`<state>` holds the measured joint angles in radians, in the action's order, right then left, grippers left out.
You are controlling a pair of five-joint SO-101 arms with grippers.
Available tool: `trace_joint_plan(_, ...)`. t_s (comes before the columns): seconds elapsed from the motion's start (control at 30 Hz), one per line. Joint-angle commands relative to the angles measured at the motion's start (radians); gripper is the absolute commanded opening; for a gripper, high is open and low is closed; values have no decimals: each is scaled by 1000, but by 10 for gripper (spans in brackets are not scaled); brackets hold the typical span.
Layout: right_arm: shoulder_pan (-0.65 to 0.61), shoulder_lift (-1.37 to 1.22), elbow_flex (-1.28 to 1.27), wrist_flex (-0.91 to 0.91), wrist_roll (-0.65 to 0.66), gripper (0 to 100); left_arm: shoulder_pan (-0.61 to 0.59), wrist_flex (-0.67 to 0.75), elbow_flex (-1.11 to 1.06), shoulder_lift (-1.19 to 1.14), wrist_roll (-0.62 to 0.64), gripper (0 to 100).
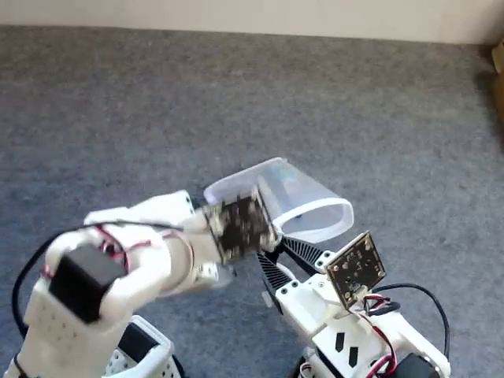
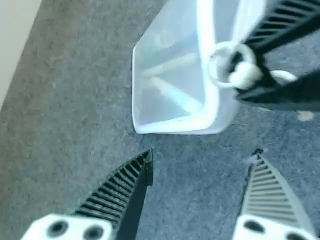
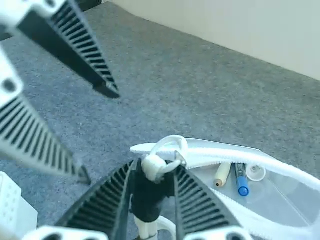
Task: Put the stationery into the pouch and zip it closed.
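1. Held up mid-table: clear pouch (image 1: 309, 198), pens (image 3: 235, 176) inside.
2. Clamped on the zipper pull (image 3: 157, 162) at the pouch's near edge: right gripper (image 3: 154, 170).
3. Spread wide, holding nothing, just beside the pouch's left end: left gripper (image 2: 202, 155).

Looks down past the left gripper (image 2: 202, 155), jaws spread wide and gripping nothing, onto grey carpet (image 2: 60, 125). Finds the clear pouch (image 2: 165, 45) held up just beyond the fingertips, apart from them, with pale stick-shaped stationery (image 2: 172, 94) inside. Meets the right gripper (image 2: 239, 76) at the pouch's zip edge, black ribbed fingers (image 2: 285, 31) pinched together on the white zip pull (image 2: 247, 74) and its ring.
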<state>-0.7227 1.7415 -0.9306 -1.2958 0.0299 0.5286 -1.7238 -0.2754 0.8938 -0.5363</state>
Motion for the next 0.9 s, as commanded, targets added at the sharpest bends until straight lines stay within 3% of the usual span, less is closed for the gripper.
trace_joint_plan(0.0,12,7,71,5,6,4,51,66,-73,91,0,284)
trace_joint_plan(0.57,10,8,65,5,5,4,58,551,-427,111,172,283)
trace_joint_plan(0.87,13,8,68,5,3,4,58,669,-509,116,201,73)
